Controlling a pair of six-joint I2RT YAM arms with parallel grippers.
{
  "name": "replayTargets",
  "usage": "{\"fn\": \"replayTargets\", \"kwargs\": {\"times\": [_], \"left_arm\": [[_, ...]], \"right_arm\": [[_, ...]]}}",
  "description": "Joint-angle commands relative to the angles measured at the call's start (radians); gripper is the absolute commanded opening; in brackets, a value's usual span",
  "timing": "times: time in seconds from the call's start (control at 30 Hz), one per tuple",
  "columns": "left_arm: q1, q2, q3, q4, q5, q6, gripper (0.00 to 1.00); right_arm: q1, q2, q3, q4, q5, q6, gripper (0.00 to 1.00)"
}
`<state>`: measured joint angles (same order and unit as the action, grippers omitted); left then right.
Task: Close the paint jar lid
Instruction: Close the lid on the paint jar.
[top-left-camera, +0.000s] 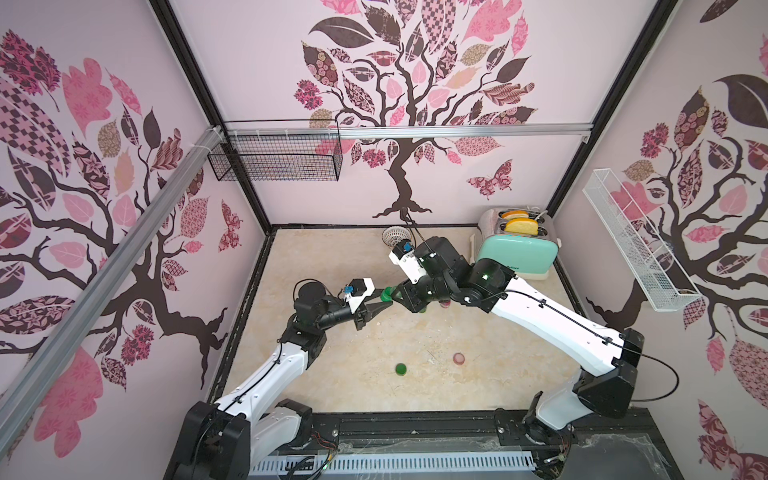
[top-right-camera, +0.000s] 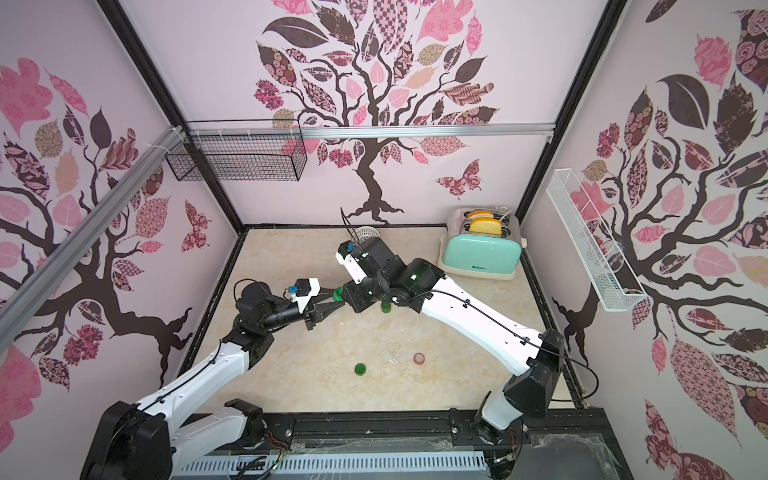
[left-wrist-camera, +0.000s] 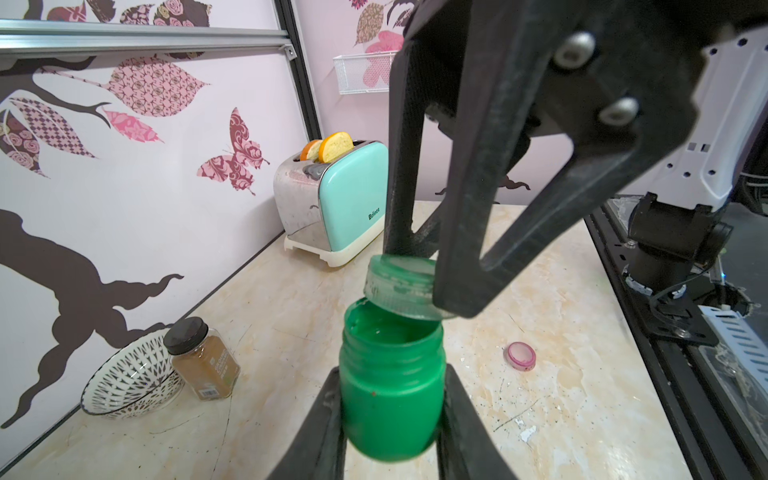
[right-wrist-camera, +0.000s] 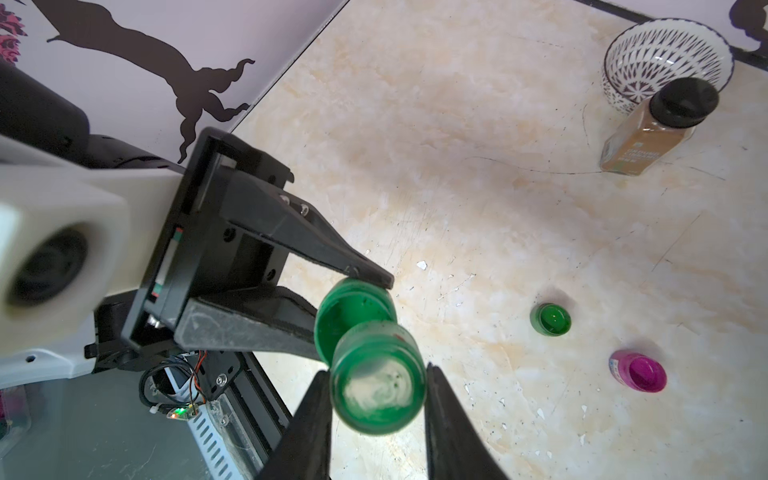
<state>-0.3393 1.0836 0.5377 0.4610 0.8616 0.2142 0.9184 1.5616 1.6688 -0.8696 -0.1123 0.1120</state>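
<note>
**Lid askew on jar mouth, both tools gripping**

We record the scene from left to right. A black wire basket (top-left-camera: 276, 156) hangs at the left end of the back wall.

The left tool (left-wrist-camera: 392, 370) is clamped narrow on the green paint jar (left-wrist-camera: 390, 399), pressing on both sides of its body. The jar is held above the middle of the tabletop (left-wrist-camera: 270, 316), between the two tools. Its inside is coated with green paint.

The lid (left-wrist-camera: 401, 286) sits tilted against the edge of the jar's mouth nearest the right tool (right-wrist-camera: 376, 374). It touches the rim, and the rest of the mouth is uncovered. The right tool grips this lid by its sides. In the right wrist view the lid's flat top faces the camera, with the jar behind it. In both top views the two tools meet tip to tip over the tabletop's centre.

Toward the front, a loose green cap (top-left-camera: 400, 368) lies on the tabletop, with a pink cap (top-left-camera: 458, 358) to its right. Under the right arm, an uncapped second green jar (right-wrist-camera: 550, 319) and an uncapped magenta jar (right-wrist-camera: 640, 372) stand side by side.

At the back stands a patterned bowl (top-left-camera: 395, 236), with a spice bottle (left-wrist-camera: 203, 359) just beside it. In the back right corner a mint toaster (top-left-camera: 515, 249) holds two slices of toast (top-left-camera: 521, 226). A white wire basket (top-left-camera: 636, 241) hangs on the right wall
</note>
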Motion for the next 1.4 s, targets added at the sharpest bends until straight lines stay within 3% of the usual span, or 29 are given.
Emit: {"fn": "replayTargets", "kwargs": {"times": [0.0,0.63,1.03,1.37], "left_arm": [[-0.004,0.002,0.025,-0.004,0.022,0.013,0.27],[-0.009,-0.001,0.029,-0.019,0.024,0.024,0.27],[-0.012,-0.001,0.034,-0.039,0.027,0.04,0.27],[-0.012,-0.013,0.03,-0.044,0.008,0.054,0.27]], "right_arm": [[-0.003,0.015,0.042,-0.005,-0.04,0.005,0.26],[-0.003,0.069,0.066,-0.024,-0.071,-0.002,0.28],[-0.002,0.143,0.15,-0.161,-0.097,-0.125,0.28],[-0.003,0.186,0.152,-0.153,-0.117,0.02,0.3]]}}
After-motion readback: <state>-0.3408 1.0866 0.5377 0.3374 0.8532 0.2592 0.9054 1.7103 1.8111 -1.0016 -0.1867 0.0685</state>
